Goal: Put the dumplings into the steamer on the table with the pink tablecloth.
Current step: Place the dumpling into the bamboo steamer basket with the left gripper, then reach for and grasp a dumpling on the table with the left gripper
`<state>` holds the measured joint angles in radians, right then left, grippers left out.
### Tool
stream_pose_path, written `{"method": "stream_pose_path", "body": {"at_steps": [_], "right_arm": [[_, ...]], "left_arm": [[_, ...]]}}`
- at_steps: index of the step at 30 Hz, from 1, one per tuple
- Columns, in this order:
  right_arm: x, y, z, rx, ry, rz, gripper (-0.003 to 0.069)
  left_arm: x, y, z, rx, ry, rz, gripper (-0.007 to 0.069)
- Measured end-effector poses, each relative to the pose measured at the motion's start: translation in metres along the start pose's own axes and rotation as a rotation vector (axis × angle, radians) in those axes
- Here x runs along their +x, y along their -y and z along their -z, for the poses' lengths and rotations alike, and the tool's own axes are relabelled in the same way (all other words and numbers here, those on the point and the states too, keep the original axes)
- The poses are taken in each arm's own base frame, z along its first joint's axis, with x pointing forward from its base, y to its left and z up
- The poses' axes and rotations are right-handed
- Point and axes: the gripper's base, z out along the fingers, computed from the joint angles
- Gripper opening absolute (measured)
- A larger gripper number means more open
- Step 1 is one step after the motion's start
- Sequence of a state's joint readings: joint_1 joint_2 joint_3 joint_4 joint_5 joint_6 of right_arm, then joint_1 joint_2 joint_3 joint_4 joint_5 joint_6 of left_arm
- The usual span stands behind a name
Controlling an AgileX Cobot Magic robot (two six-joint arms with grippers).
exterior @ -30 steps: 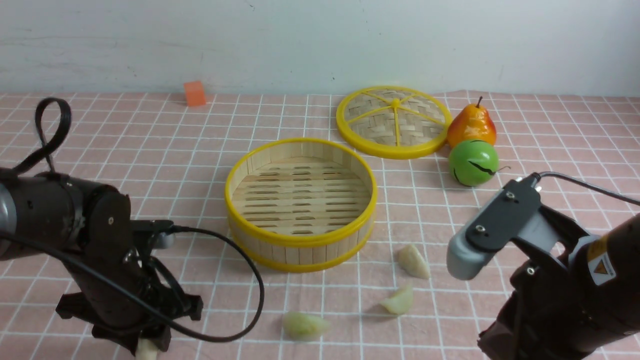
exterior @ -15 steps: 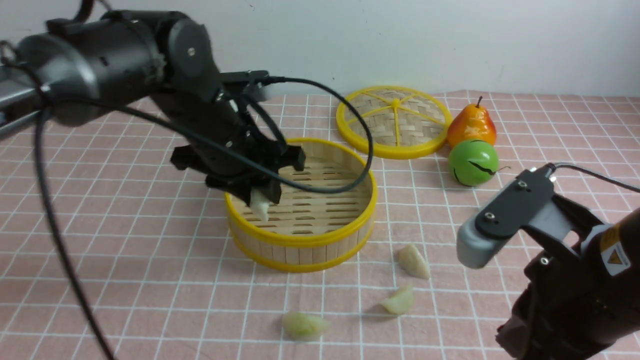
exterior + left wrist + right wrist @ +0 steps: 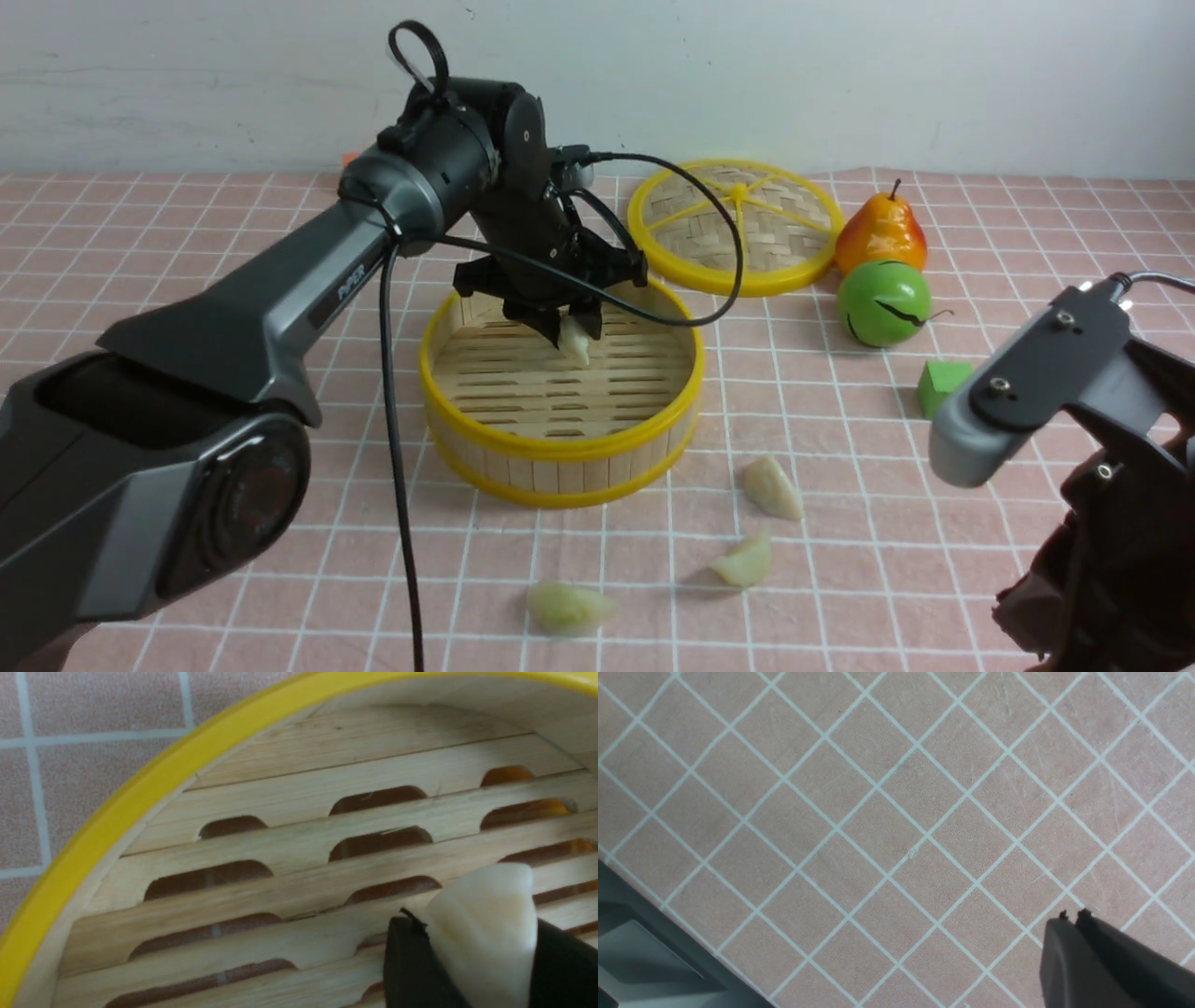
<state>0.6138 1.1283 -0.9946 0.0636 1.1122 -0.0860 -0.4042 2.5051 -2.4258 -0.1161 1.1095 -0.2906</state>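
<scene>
The bamboo steamer (image 3: 485,467) with yellow rims stands mid-table on the pink tablecloth (image 3: 187,280). My left gripper (image 3: 571,341) hangs over its slatted floor (image 3: 289,821), shut on one pale dumpling (image 3: 576,343), which also shows between the black fingers in the left wrist view (image 3: 486,933). Three more dumplings lie on the cloth in front of the steamer: one (image 3: 772,488), another (image 3: 744,561) and a third (image 3: 569,607). My right gripper (image 3: 1071,917) is shut and empty above bare cloth at the near right.
The flat woven lid (image 3: 736,224) lies behind the steamer. A pear (image 3: 880,233) and a green round fruit (image 3: 883,303) sit to its right. A green cube (image 3: 941,385) lies near my right arm (image 3: 1046,392). Bare cloth shows in the right wrist view (image 3: 644,952).
My left gripper has lifted a dumpling from the near left cloth and carried it over the steamer's floor. My right arm has shifted right, uncovering the green cube.
</scene>
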Motion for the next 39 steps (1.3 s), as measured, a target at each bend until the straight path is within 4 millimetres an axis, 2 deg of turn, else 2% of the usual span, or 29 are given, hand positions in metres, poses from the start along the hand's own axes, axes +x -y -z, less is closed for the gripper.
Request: {"method": "stream_pose_path", "body": {"at_steps": [3, 5, 6, 8, 11, 12, 16, 18, 19, 20, 21, 24, 25, 30, 31, 32, 34, 37, 39], "right_arm": [[0.000, 0.000, 0.000, 0.003, 0.003, 0.002, 0.0031], [-0.002, 0.001, 0.000, 0.016, 0.019, 0.007, 0.0031], [-0.002, 0.002, 0.000, 0.018, 0.021, 0.008, 0.0031], [-0.004, 0.003, 0.000, 0.032, 0.040, 0.015, 0.0031], [-0.005, 0.005, 0.000, 0.051, 0.052, 0.025, 0.0031], [-0.005, 0.005, 0.000, 0.061, 0.055, 0.030, 0.0031], [-0.011, 0.009, 0.007, 0.101, 0.091, 0.050, 0.0031], [-0.013, 0.009, 0.009, 0.109, 0.105, 0.054, 0.0031], [-0.016, 0.010, 0.013, 0.117, 0.122, 0.058, 0.0031], [-0.017, 0.010, 0.015, 0.122, 0.132, 0.060, 0.0031], [-0.020, 0.010, 0.019, 0.124, 0.148, 0.061, 0.0031], [-0.023, 0.010, 0.023, 0.127, 0.168, 0.061, 0.0031], [-0.024, 0.010, 0.025, 0.129, 0.173, 0.062, 0.0031], [-0.021, 0.011, 0.032, 0.144, 0.193, 0.068, 0.0031], [-0.021, 0.011, 0.032, 0.144, 0.194, 0.068, 0.0031], [-0.018, 0.011, 0.037, 0.146, 0.207, 0.068, 0.0031], [-0.016, 0.010, 0.040, 0.147, 0.217, 0.068, 0.0031], [-0.015, 0.010, 0.042, 0.147, 0.220, 0.067, 0.0031], [-0.014, 0.009, 0.042, 0.138, 0.212, 0.063, 0.0031]], "left_arm": [[0.000, -0.001, -0.002, -0.006, 0.000, -0.004, 0.0298], [-0.001, 0.000, 0.000, -0.004, 0.005, -0.007, 0.0380], [-0.001, 0.000, 0.000, -0.001, 0.005, -0.005, 0.0396], [0.000, 0.000, 0.004, -0.003, -0.008, -0.006, 0.0479], [-0.001, 0.003, 0.022, -0.004, -0.015, -0.035, 0.0533], [-0.003, 0.004, 0.032, -0.002, -0.010, -0.052, 0.0550], [-0.011, 0.018, 0.127, 0.032, 0.112, -0.173, 0.0566], [-0.010, 0.020, 0.151, 0.040, 0.150, -0.207, 0.0562], [-0.006, 0.023, 0.188, 0.049, 0.200, -0.243, 0.0554], [-0.002, 0.022, 0.197, 0.048, 0.202, -0.261, 0.0546], [0.008, 0.021, 0.218, 0.045, 0.207, -0.290, 0.0537], [0.033, 0.015, 0.237, 0.030, 0.163, -0.368, 0.0517], [0.047, 0.011, 0.241, 0.031, 0.127, -0.410, 0.0512], [0.109, 0.000, 0.204, 0.131, -0.095, -0.683, 0.0507], [0.112, 0.001, 0.203, 0.138, -0.097, -0.699, 0.0507], [0.134, 0.003, 0.181, 0.177, -0.133, -0.824, 0.0507], [0.159, 0.011, 0.155, 0.206, -0.151, -0.979, 0.0507], [0.186, 0.020, 0.124, 0.214, -0.173, -1.115, 0.0507], [0.195, 0.027, 0.110, 0.202, -0.164, -1.184, 0.0507]]}}
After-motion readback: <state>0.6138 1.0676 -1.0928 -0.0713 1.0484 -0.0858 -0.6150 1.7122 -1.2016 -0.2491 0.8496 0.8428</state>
